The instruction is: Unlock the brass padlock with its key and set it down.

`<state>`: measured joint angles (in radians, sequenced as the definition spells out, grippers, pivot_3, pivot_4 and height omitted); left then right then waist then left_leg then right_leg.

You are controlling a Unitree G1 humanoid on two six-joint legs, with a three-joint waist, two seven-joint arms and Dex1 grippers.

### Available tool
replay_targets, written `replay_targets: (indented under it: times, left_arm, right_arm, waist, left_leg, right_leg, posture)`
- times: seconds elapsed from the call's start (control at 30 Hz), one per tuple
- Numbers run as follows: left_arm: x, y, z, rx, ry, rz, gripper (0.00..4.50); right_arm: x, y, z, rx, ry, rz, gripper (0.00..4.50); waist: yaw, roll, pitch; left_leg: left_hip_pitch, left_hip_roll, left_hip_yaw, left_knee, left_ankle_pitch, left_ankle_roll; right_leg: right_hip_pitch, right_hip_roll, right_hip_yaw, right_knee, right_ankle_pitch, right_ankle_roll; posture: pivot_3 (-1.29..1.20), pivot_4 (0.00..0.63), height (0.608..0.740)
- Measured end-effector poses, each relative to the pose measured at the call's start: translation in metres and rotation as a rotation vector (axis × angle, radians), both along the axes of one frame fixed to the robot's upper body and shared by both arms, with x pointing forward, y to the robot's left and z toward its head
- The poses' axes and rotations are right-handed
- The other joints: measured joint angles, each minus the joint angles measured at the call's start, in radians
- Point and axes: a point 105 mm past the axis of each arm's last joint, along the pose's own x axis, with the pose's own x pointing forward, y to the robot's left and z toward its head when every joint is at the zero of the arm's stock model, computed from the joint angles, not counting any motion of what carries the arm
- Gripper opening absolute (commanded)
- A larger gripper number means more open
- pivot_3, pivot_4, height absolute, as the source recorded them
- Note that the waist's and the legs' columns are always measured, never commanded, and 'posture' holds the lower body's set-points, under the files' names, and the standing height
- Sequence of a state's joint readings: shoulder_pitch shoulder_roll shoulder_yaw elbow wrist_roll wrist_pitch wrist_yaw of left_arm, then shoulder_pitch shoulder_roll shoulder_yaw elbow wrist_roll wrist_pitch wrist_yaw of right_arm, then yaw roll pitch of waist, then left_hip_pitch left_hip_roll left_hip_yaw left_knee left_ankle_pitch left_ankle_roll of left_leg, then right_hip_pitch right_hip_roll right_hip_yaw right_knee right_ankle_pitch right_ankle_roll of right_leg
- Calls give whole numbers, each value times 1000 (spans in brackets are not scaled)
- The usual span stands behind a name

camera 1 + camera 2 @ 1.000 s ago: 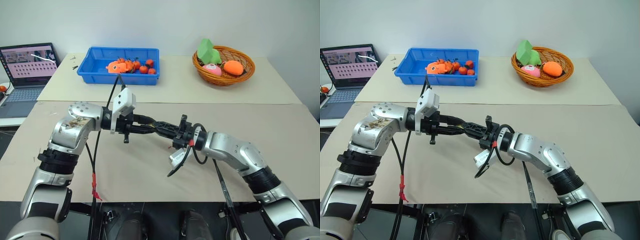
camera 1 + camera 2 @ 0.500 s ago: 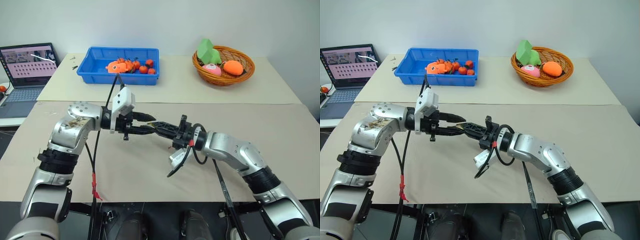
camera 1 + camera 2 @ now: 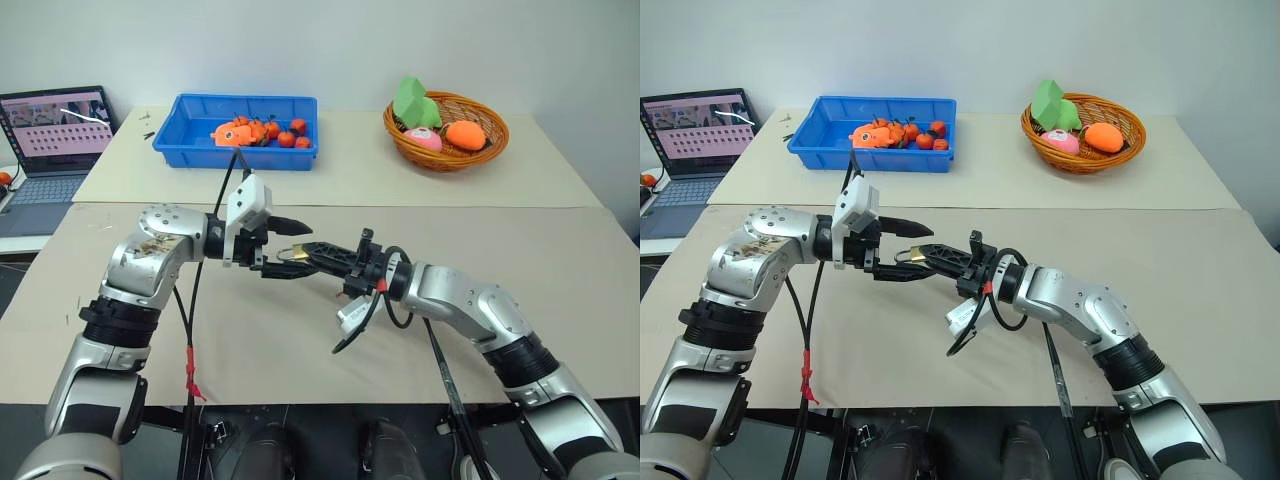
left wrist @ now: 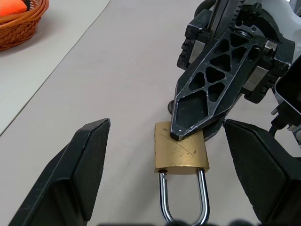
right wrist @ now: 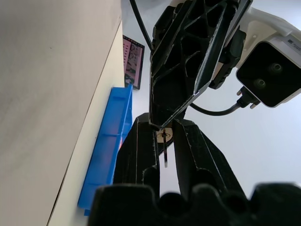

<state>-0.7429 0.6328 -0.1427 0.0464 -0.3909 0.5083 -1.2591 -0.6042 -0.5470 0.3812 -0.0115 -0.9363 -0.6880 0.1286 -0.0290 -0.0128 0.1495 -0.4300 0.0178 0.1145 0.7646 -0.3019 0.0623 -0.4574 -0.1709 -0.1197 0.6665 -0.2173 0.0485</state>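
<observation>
The brass padlock (image 4: 181,153) hangs above the table between my two grippers. Its silver shackle (image 4: 184,200) points toward my left wrist. My right gripper (image 3: 303,251) reaches in from the right and is shut on the padlock's body, one black finger (image 4: 214,84) lying across its far end. On either side of the lock my left gripper (image 4: 165,127) stands open, its fingers (image 4: 80,174) spread wide and touching nothing. In the right wrist view a sliver of brass (image 5: 164,137) shows between the shut fingers. The key is hidden.
At the back of the table stand a blue bin (image 3: 190,138) with orange toys, a wicker basket (image 3: 447,152) with plush fruit, and a laptop (image 3: 55,130) at the far left. Black cables hang from both wrists over the tan table.
My left gripper has opened wide and let go of the padlock's shackle. The right gripper kept its hold, and neither arm moved.
</observation>
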Motion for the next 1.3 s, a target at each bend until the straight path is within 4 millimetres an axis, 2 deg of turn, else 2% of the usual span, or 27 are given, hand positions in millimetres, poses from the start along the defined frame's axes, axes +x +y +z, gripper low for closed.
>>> replay_targets:
  times: [1.07,1.23,1.3]
  left_arm:
    - [1,1,-1,-1,13,17,4168]
    - [4,13,-5,-2,50,45,4168]
    - [7,21,-3,-60,114,76,4168]
  right_arm:
    - [1,-1,1,8,6,-3,87]
    - [3,-9,-4,-6,19,-33,87]
    - [5,-13,-5,-10,22,-47,87]
  waist:
    - [-10,0,0]
    - [-10,0,0]
    - [-11,0,0]
  left_leg:
    - [0,0,0,0,0,0]
    - [0,0,0,0,0,0]
    - [0,0,0,0,0,0]
  right_leg:
    - [0,0,0,0,0,0]
    - [0,0,0,0,0,0]
    - [0,0,0,0,0,1]
  posture:
    - [0,150,684]
    - [0,150,684]
    - [0,150,684]
